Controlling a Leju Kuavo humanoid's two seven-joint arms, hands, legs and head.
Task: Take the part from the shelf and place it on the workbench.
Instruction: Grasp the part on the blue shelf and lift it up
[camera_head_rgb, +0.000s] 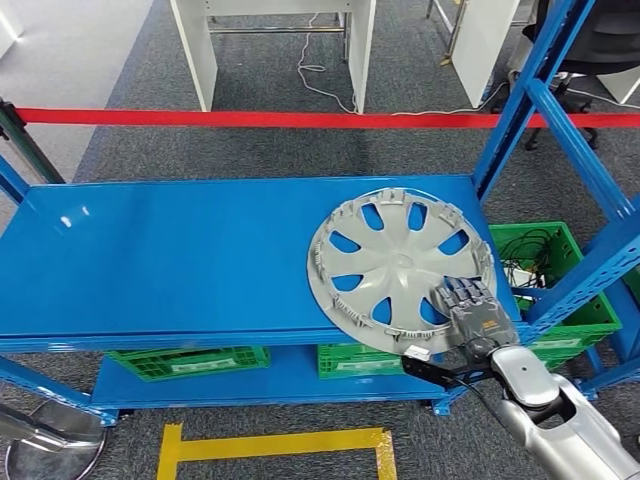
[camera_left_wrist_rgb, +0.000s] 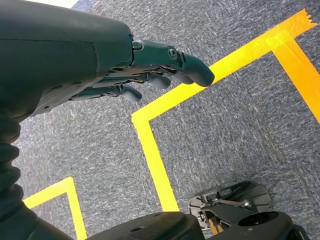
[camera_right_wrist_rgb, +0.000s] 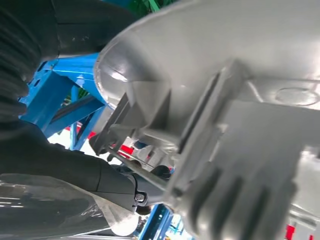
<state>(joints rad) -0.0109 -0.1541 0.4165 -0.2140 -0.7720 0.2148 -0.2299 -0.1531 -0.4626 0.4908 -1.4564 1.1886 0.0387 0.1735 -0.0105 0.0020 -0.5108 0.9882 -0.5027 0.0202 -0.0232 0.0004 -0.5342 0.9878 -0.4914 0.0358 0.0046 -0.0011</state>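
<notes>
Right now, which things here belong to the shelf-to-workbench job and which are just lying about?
Job:
- wheel cover, overhanging the shelf's front edge
- blue shelf
- right hand, gripping the cover's rim

Lying about:
- green crates under the shelf
- red tape
- yellow floor tape
- left hand, hanging idle

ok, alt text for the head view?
The robot's right hand grips the near rim of a grey wheel cover lying on the right end of a blue shelf. Green crates sit on the level below; yellow floor tape lies in front.
</notes>
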